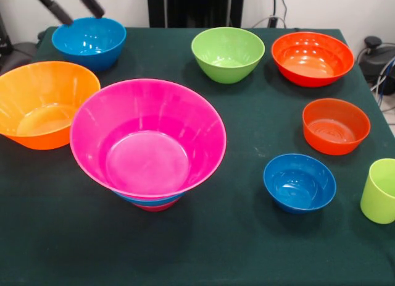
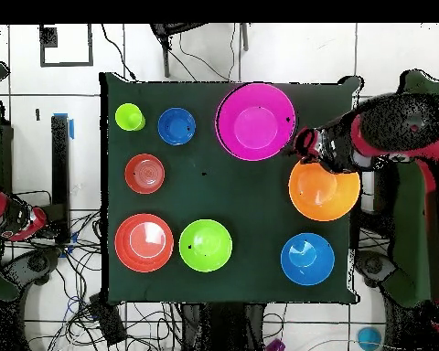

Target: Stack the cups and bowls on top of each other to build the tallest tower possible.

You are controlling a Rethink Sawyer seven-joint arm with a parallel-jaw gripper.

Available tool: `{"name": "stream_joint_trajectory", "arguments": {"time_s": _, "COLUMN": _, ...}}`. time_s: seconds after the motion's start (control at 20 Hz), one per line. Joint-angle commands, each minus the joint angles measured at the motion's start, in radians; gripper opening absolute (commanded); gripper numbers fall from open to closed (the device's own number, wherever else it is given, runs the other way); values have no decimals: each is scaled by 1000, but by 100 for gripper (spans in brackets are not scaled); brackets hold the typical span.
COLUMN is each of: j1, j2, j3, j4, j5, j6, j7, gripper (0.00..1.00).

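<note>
The tower stands at the centre left of the front view: a large pink bowl (image 1: pixel 147 138) rests upright on a medium blue bowl (image 1: pixel 151 200), with a small crimson bowl (image 1: pixel 157 206) showing beneath. From overhead only the pink bowl (image 2: pixel 255 121) shows. The lime cup (image 1: pixel 379 191) stands upright at the right edge, also seen overhead (image 2: pixel 129 117). My gripper (image 1: pixel 71 5) shows as two black fingers held apart and empty at the top left, high above the table. Overhead, the gripper (image 2: pixel 307 146) hangs between the pink bowl and the large orange bowl (image 2: pixel 324 190).
Loose upright bowls lie around: large orange (image 1: pixel 44 104), medium blue (image 1: pixel 89 41), green (image 1: pixel 228 54), large red-orange (image 1: pixel 312 58), medium red-orange (image 1: pixel 336 126), small blue (image 1: pixel 299 181). The dark green table (image 1: pixel 247 249) has cables beyond its edges.
</note>
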State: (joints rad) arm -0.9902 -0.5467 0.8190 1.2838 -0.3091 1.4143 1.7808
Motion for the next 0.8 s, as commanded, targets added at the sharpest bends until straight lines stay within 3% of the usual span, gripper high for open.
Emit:
{"name": "stream_joint_trajectory", "arguments": {"time_s": 0.05, "j1": 57, "j2": -73, "j3": -20, "j4": 172, "j5": 67, "j6": 25, "j7": 25, "gripper": 100}}
{"name": "stream_joint_trajectory", "arguments": {"time_s": 0.6, "j1": 130, "j2": -99, "j3": -44, "j4": 288, "j5": 149, "j6": -238, "j7": 147, "gripper": 100}}
{"name": "stream_joint_trajectory", "arguments": {"time_s": 0.8, "j1": 177, "j2": -55, "j3": -87, "j4": 270, "j5": 132, "j6": -322, "j7": 171, "gripper": 100}}
